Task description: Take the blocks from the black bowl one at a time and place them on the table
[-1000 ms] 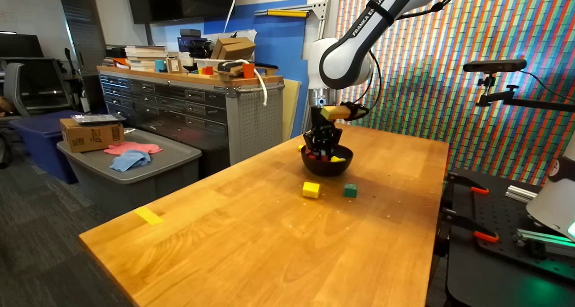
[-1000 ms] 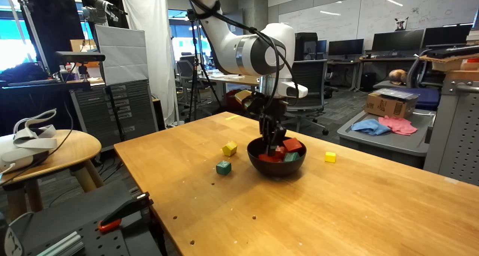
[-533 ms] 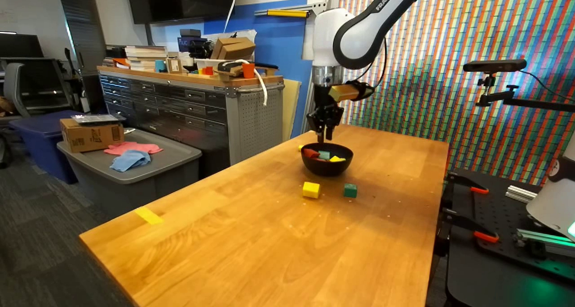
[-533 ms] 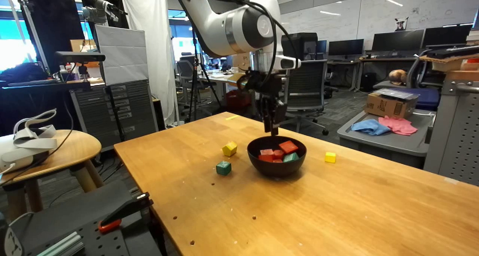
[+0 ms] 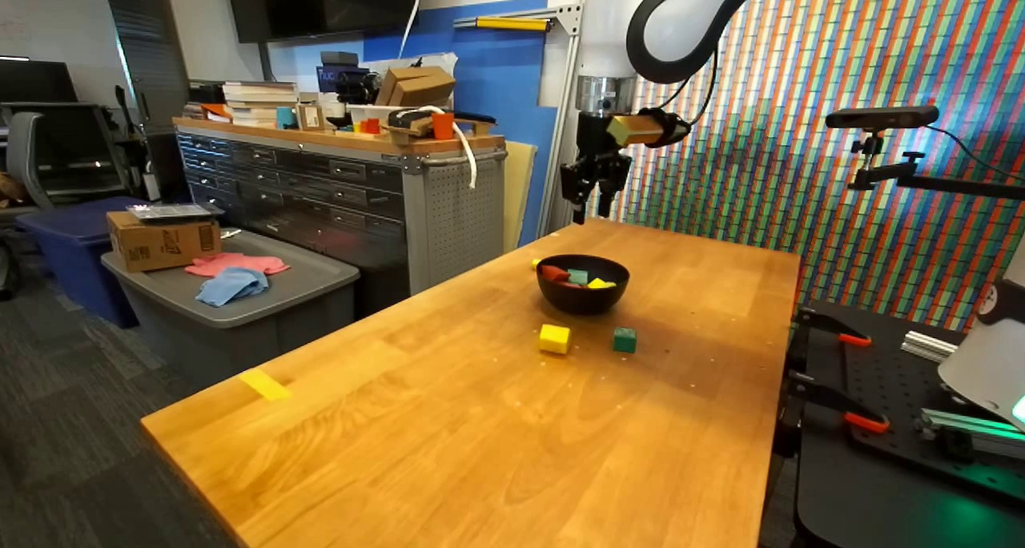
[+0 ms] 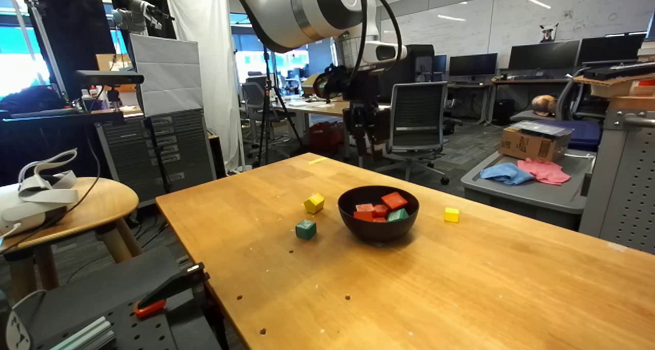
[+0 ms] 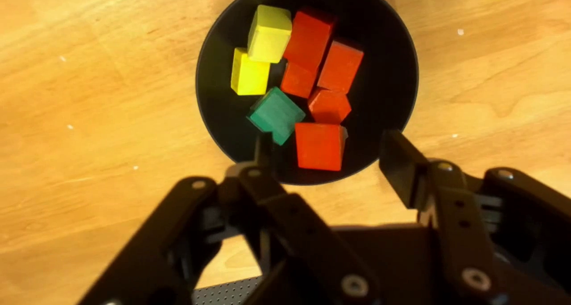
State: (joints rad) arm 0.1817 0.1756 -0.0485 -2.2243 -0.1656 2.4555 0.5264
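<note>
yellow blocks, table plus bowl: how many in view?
4. In the bowl: the paler yellow block and brighter yellow block. On the table: one yellow block near the green block, another yellow block across the bowl. More may be hidden.

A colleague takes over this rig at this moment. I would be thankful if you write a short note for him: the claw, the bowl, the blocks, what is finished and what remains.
Claw: open, holding nothing, raised.
Black bowl: upright on the table; inside are two yellow blocks, one green block and several red blocks.
Done, it seems: three blocks out on the table, namely a loose yellow block, a loose green block and another loose yellow block.
Left: move the blocks in the bowl to the table, one at a time.
</note>
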